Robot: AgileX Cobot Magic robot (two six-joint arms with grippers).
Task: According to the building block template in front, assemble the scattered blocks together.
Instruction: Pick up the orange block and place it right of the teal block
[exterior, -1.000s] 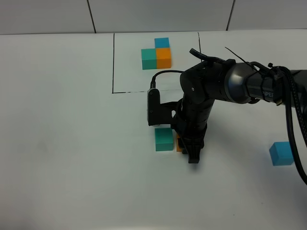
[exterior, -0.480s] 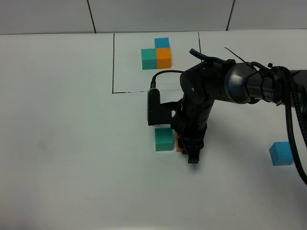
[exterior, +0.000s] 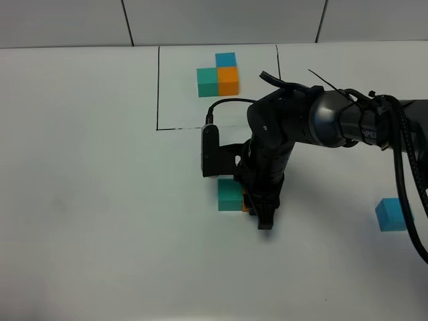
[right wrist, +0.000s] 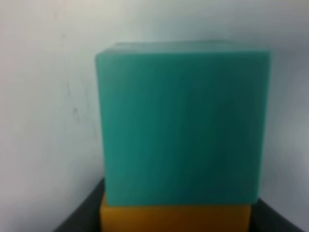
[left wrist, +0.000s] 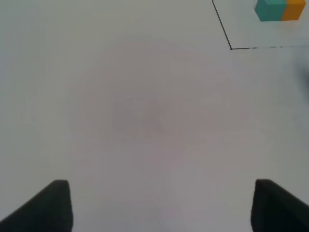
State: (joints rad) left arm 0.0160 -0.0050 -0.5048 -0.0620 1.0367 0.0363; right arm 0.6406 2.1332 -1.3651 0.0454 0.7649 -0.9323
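Observation:
The building block template [exterior: 219, 75] is a teal, orange and blue trio inside a thin black rectangle at the back; its corner [left wrist: 280, 9] also shows in the left wrist view. A loose teal block [exterior: 229, 195] sits mid-table, and the loose orange block [exterior: 245, 200] touches its right side. My right gripper [exterior: 264, 221] points down, closed on the orange block and hiding most of it. The right wrist view shows the teal block [right wrist: 183, 121] close up, flush against the orange block [right wrist: 174, 218]. A loose blue block [exterior: 391, 215] lies far right. My left gripper [left wrist: 159, 208] is open over bare table.
The right arm [exterior: 314, 124] stretches in from the right edge, with cables [exterior: 408, 174] hanging beside it. The black rectangle's line [exterior: 180, 128] runs just behind the loose blocks. The white table [exterior: 100, 200] has a tiled wall behind it.
The right arm has shifted slightly left, pushing the orange block so it now sits tight against the teal block. The left gripper has not moved.

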